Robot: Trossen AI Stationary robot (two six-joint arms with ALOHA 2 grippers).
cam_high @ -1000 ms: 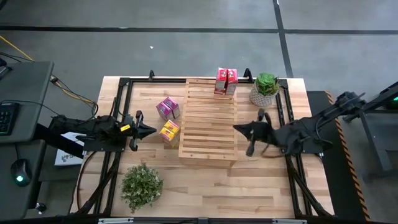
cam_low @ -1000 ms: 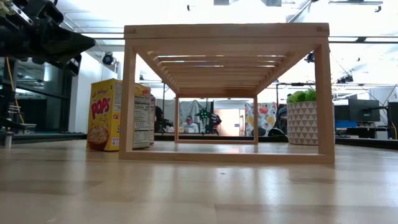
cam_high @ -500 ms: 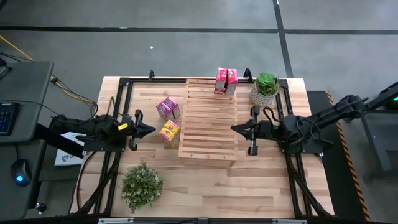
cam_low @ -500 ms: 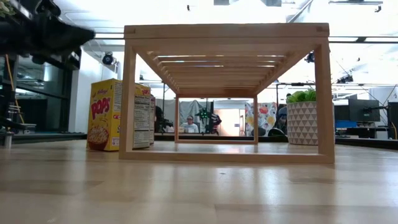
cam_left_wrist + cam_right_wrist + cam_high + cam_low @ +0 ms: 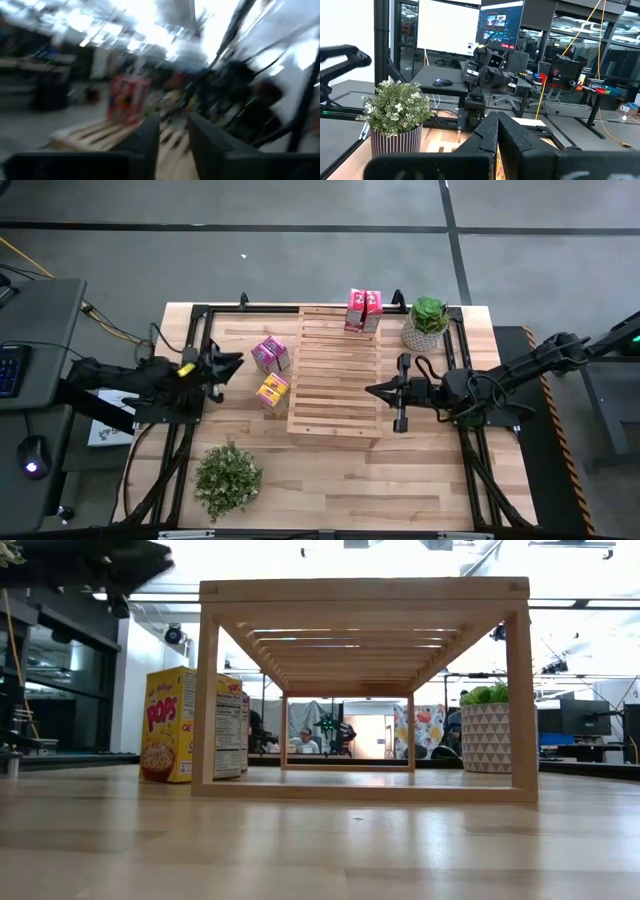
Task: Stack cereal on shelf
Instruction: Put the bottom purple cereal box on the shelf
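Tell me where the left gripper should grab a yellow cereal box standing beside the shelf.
Probably from above, fingers across the narrow width of the yellow cereal box. It stands upright with its top free, but one side sits close against the shelf, leaving little room there. The left gripper hovers nearby, empty.

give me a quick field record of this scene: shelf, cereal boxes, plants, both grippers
shelf: slatted wooden rack, mid-table
cereal on shelf: pink boxes at its far end
cereal on table: pink boxes and yellow boxes, left of shelf
plants: potted plant right of shelf; leafy plant near-left
left gripper: near pink boxes, empty
right gripper: at shelf's right edge, shut, empty
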